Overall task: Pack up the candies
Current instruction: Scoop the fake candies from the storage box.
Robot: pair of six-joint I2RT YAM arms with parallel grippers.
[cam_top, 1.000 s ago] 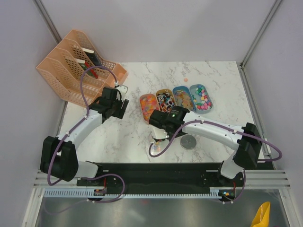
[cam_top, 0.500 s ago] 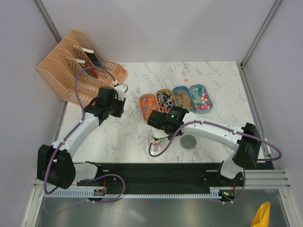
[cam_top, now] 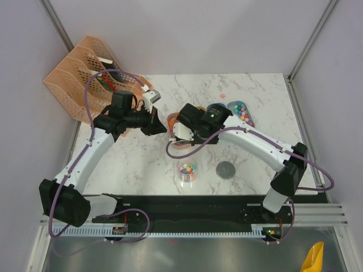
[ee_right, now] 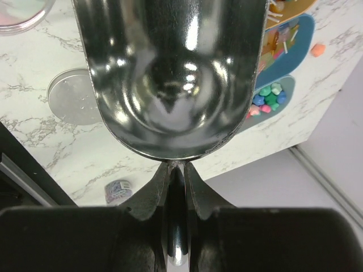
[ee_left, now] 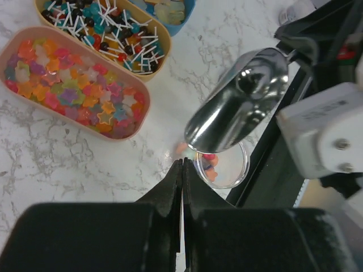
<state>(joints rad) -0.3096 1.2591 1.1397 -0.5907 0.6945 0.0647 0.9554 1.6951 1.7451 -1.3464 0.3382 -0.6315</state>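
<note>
right tool (ee_right: 177, 168) clenched on steel scoop (ee_right: 170, 73) — left tool (ee_left: 182, 168) pinched shut — print on white block (ee_left: 326, 133) unreadable.

**Bright, even light, with glare on the metal**

Soft light from above falls evenly on the white table (cam_top: 249, 90), and shadows are faint. The scoop (ee_right: 170, 73) shows strong bright reflections. In the left wrist view the candies (ee_left: 74, 79) are sharp, while the left gripper (ee_left: 182, 163), close to the lens, is slightly soft.
</note>
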